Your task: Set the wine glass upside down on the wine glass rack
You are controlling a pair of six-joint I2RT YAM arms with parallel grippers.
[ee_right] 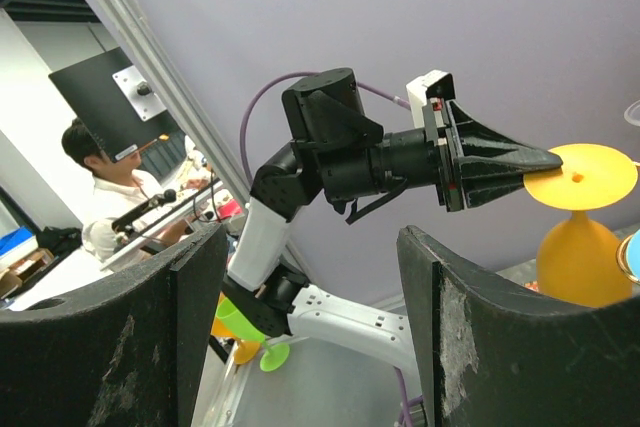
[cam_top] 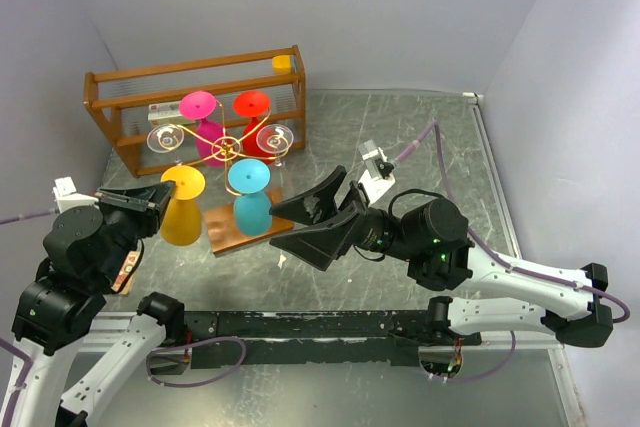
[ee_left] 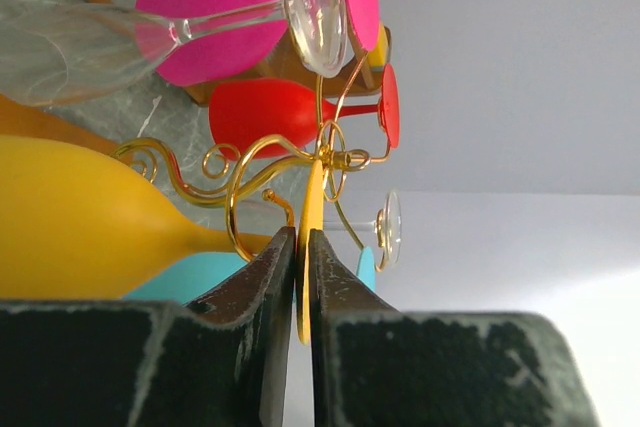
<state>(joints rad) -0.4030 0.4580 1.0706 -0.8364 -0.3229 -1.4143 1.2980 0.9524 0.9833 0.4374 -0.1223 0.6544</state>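
The opaque yellow wine glass point(cam_top: 181, 215) is already inverted at the front-left arm of the thin gold wire rack with a small wooden base point(cam_top: 228, 147). Its long axis is near vertical, with the flat foot up and the bowl mouth down toward the table.

The left gripper point(ee_left: 298, 239) is clamped narrow on the rim of the foot. In the left wrist view a gold scroll curls beside the stem, but full seating cannot be confirmed.

The right gripper point(cam_top: 278, 227) hangs high to the right of the rack with its fingers spread wide, holding nothing.

Judged status: placement is nearly complete. Remaining steps are to confirm that the foot rests on the arm, release, and withdraw.
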